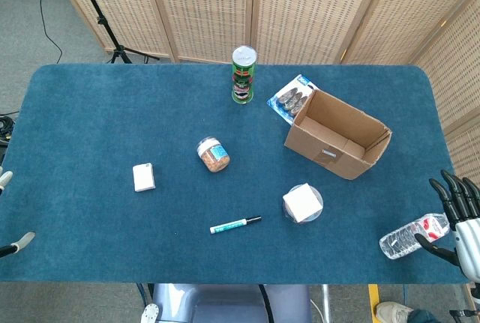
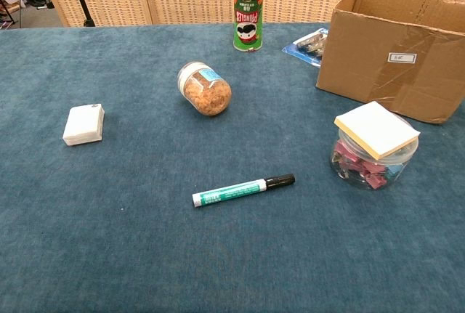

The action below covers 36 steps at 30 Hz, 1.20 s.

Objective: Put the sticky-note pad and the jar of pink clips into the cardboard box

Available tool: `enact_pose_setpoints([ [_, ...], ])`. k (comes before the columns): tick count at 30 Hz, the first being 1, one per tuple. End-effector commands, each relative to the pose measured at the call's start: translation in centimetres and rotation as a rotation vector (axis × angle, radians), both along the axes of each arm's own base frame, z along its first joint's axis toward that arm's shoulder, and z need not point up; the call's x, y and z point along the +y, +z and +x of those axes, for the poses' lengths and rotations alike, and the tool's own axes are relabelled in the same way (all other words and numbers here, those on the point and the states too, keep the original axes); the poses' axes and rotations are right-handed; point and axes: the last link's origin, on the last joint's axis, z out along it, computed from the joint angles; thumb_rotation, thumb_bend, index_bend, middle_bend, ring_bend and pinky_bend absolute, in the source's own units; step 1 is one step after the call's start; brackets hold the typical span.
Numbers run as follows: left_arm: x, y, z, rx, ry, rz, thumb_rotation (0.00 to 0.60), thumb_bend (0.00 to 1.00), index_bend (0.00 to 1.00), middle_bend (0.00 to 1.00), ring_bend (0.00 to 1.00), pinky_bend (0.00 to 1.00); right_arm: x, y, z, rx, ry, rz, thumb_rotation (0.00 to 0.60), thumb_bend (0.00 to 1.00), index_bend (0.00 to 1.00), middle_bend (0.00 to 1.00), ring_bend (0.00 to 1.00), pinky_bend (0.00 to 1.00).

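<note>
A pale yellow sticky-note pad [image 2: 376, 130] lies on top of the clear jar of pink clips [image 2: 372, 168], which stands upright on the blue table. In the head view the pad [image 1: 301, 202] covers most of the jar [image 1: 318, 197]. The open cardboard box [image 1: 337, 134] sits just behind them, also seen at the right of the chest view [image 2: 396, 51]. My right hand [image 1: 459, 222] hangs off the table's right front corner, its dark fingers spread, holding nothing. Only two fingertips of my left hand [image 1: 15, 210] show at the left edge, far apart. The chest view shows neither hand.
A water bottle [image 1: 412, 237] lies by my right hand. A teal marker [image 1: 235, 224] lies near the front, a jar of brown snacks [image 1: 214, 154] and a white packet [image 1: 144, 177] at centre-left. A Pringles can [image 1: 244, 74] and blue packet [image 1: 289, 97] stand to the left of the box.
</note>
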Motion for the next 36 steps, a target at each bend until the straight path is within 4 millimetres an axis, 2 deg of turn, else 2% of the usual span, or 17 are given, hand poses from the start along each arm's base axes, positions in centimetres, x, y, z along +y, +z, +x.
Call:
enact_pose_setpoints([
  [1, 0.1, -0.1, 0.0, 0.002, 0.002, -0.003, 0.6, 0.0, 0.0, 0.0, 0.0, 0.0, -0.1, -0.1, 0.0, 0.002, 0.009, 0.011, 0.6, 0.0, 0.0, 0.0, 0.0, 0.0],
  [14, 0.5, 0.3, 0.0, -0.018, 0.002, -0.01, 0.6, 0.0, 0.0, 0.0, 0.0, 0.0, 0.0, -0.6, 0.5, -0.001, 0.02, 0.042, 0.6, 0.0, 0.0, 0.0, 0.0, 0.0],
  [19, 0.7, 0.4, -0.1, -0.022, 0.013, -0.013, 0.6, 0.0, 0.0, 0.0, 0.0, 0.0, -0.8, -1.9, 1.7, 0.054, 0.087, 0.127, 0.6, 0.0, 0.01, 0.0, 0.0, 0.0],
  [21, 0.9, 0.2, -0.2, -0.02, 0.021, -0.021, 0.6, 0.0, 0.0, 0.0, 0.0, 0.0, -2.1, -3.3, 3.1, 0.099, 0.169, 0.241, 0.6, 0.0, 0.04, 0.0, 0.0, 0.0],
  [25, 1.2, 0.1, -0.1, -0.018, 0.026, -0.026, 0.6, 0.0, 0.0, 0.0, 0.0, 0.0, -3.9, -4.1, 4.8, 0.117, 0.24, 0.357, 0.6, 0.0, 0.08, 0.01, 0.0, 0.0],
  [28, 1.5, -0.2, -0.1, -0.012, 0.039, -0.039, 0.6, 0.0, 0.0, 0.0, 0.0, 0.0, -6.0, -4.9, 7.0, 0.187, 0.317, 0.429, 0.6, 0.0, 0.1, 0.05, 0.0, 0.0],
  [36, 2.3, -0.5, -0.3, -0.006, 0.068, -0.052, 0.6, 0.0, 0.0, 0.0, 0.0, 0.0, -9.7, -8.1, 10.7, 0.255, 0.292, 0.569, 0.6, 0.0, 0.11, 0.09, 0.0, 0.0],
])
